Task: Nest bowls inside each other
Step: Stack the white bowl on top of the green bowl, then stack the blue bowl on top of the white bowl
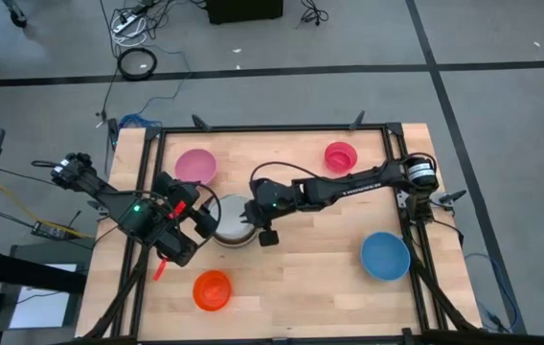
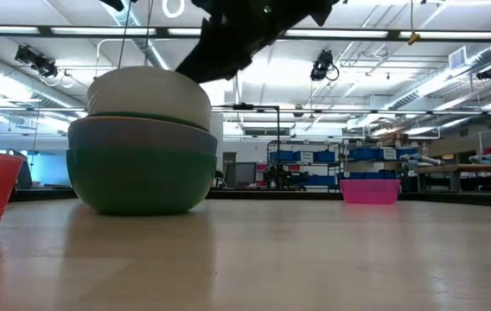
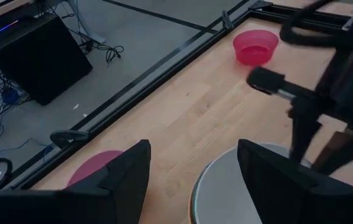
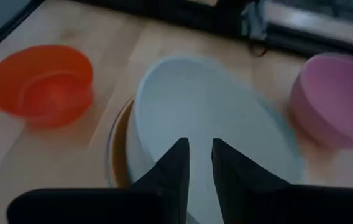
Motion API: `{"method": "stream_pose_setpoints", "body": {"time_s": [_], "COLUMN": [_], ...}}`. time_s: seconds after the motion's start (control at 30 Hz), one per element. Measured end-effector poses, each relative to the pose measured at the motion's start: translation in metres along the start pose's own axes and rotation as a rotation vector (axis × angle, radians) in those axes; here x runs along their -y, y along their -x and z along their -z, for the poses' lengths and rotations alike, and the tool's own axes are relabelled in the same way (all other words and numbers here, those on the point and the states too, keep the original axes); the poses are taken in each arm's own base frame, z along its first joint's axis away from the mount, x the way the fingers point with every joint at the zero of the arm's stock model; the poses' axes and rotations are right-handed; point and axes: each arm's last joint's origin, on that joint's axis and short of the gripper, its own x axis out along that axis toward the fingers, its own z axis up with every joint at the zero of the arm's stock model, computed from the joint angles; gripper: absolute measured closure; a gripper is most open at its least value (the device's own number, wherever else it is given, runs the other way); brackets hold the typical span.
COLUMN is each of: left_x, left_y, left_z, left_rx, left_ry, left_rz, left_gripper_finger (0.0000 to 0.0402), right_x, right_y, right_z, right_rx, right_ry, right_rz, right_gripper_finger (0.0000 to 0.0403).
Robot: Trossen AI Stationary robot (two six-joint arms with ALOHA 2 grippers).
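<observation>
- So the nested stack (image 1: 234,222) of round plastic bowls sits left of the table's middle. From the low camera I count a white bowl (image 2: 150,93) on top, a blue-grey one (image 2: 142,135) under it, then a teal one (image 2: 140,180) at the bottom. The right wrist camera also shows a thin orange rim (image 4: 119,146) peeking out of the stack, so there's probably more in there than I can count.
- The right gripper (image 1: 265,222) is at the stack's 3 o'clock rim. In the right wrist view its fingers (image 4: 173,167) are nearly together, just a thin gap between them, right over the white bowl's wall. Looks like a pinch on the rim, though I can't be sure there's real contact.
- The left gripper (image 1: 201,217) hangs at the stack's 9 o'clock with its fingers (image 3: 127,171) spread wide and nothing between them.
- Loose bowls left: a pale pink plastic bowl (image 1: 195,165) at about 11 o'clock from the stack, an orange plastic one (image 1: 212,289) at 7 o'clock, a magenta one (image 1: 341,155) at 2 o'clock and a blue one (image 1: 386,256) at 4 o'clock, well apart.
- My guess: the white bowl is just being seated or let go, so roughly halfway through.
- The next move needs a clean release without tipping the stack, then a grab on a loose bowl's rim. Pink or orange are nearest to the left arm.
</observation>
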Motion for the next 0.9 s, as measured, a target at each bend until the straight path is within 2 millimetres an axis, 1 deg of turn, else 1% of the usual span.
{"method": "stream_pose_setpoints", "body": {"time_s": [0.1, 0.37, 0.5, 0.6, 0.67, 0.73, 0.83, 0.9], "left_x": [0.000, 0.000, 0.000, -0.001, -0.002, -0.003, -0.003, -0.003], "left_y": [0.000, 0.000, 0.000, 0.000, 0.000, 0.000, 0.000, 0.000], "left_z": [0.000, 0.000, 0.000, 0.000, 0.001, 0.001, 0.002, 0.002], "left_rx": [0.000, 0.000, 0.000, -0.002, -0.006, -0.018, -0.023, -0.025], "left_ry": [0.000, 0.000, -0.002, -0.013, -0.022, -0.036, -0.039, -0.039], "left_rz": [0.000, 0.000, -0.001, -0.006, -0.011, -0.015, -0.016, -0.015], "left_gripper_finger": [0.0152, 0.0152, 0.0152, 0.0152, 0.0152, 0.0152, 0.0152, 0.0152], "right_x": [-0.004, -0.003, -0.003, -0.004, -0.007, -0.012, -0.018, -0.023], "right_y": [-0.002, -0.002, 0.002, 0.020, 0.040, 0.064, 0.102, 0.120], "right_z": [0.006, 0.002, 0.002, 0.004, 0.005, 0.008, 0.019, 0.029], "right_rx": [-0.020, 0.032, -0.019, -0.135, -0.228, -0.332, -0.511, -0.661], "right_ry": [0.002, 0.009, 0.011, 0.016, -0.001, -0.064, -0.290, -0.454], "right_rz": [0.000, 0.019, 0.038, 0.124, 0.214, 0.281, 0.290, 0.248], "right_gripper_finger": [0.0343, 0.0349, 0.0351, 0.0351, 0.0351, 0.0353, 0.0353, 0.0353]}}
